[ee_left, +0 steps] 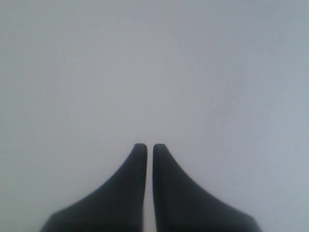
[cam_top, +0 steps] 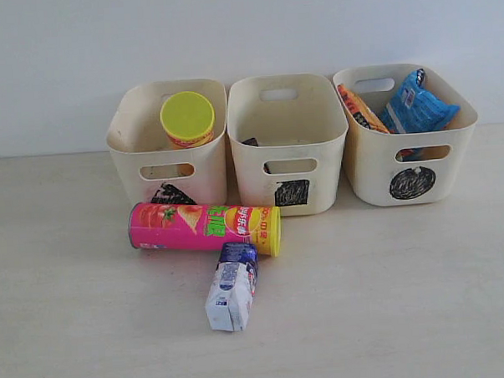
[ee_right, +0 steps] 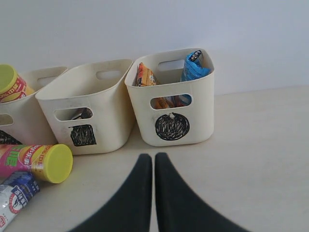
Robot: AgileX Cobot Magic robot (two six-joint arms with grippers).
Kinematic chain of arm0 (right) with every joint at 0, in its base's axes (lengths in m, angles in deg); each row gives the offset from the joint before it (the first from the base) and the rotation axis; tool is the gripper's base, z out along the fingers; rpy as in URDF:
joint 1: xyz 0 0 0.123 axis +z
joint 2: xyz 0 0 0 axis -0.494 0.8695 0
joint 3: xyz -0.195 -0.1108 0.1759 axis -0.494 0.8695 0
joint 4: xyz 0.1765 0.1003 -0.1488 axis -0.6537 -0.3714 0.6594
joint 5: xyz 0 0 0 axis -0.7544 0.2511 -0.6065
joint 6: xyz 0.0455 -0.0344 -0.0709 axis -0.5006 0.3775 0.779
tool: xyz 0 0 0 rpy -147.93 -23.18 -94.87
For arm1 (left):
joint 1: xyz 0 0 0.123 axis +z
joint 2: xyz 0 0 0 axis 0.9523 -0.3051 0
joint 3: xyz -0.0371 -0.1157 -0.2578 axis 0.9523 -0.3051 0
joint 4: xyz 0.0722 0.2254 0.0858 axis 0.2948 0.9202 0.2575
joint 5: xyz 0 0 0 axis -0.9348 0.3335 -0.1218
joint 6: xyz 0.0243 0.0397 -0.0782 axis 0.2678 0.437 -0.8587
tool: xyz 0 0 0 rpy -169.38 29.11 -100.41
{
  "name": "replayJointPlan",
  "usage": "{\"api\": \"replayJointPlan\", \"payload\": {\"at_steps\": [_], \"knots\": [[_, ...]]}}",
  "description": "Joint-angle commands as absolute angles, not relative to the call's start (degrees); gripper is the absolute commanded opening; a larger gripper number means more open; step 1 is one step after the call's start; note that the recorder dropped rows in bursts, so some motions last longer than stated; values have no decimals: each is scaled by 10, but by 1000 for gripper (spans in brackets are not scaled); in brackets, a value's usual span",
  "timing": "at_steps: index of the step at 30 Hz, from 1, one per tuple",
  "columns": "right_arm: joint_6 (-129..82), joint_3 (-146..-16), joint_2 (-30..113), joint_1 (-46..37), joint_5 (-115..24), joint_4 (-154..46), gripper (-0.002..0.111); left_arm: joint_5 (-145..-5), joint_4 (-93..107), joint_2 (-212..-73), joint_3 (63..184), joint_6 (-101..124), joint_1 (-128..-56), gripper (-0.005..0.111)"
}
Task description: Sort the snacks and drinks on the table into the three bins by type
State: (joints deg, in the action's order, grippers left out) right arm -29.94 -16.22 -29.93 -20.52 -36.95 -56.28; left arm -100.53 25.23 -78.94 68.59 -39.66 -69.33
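Plain pale grey-white wall [cam_top: 62,47], smooth, unmarked, soft even light

No words or numbers readable. The only clear signs are black scribbles on the bin fronts.
- Left bin [cam_top: 129,161], 10 o'clock: triangle [cam_top: 172,195], partly behind the pink can [cam_top: 195,227].
- Middle bin [cam_top: 252,185], 12 o'clock: square [cam_top: 291,192].
- Right bin [cam_top: 368,171], 2 o'clock: circle [cam_top: 412,183].

Pink can: green and white lettering, too blurred to read. Yellow can [cam_top: 188,119] in left bin: red print band, illegible. White carton [cam_top: 231,294], 6 o'clock: blue print, illegible.
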Motion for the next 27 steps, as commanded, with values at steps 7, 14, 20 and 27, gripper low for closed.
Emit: {"api": "replayJointPlan", "payload": {"at_steps": [7, 14, 20, 27], "knots": [[-299, -159, -303, -245, -371, -561, 0, -1100, 460, -1012, 794, -531, -694, 4], [-299, -159, -303, -245, -371, -561, 0, -1219, 559, -1185, 878, -608, -694, 4], [-299, -159, -303, -245, -371, -561, 0, -1253, 656, -1292, 998, -718, -694, 4], [-299, -159, -303, -245, -371, -561, 0, -1083, 808, -1319, 1123, -796, -694, 4]]}}
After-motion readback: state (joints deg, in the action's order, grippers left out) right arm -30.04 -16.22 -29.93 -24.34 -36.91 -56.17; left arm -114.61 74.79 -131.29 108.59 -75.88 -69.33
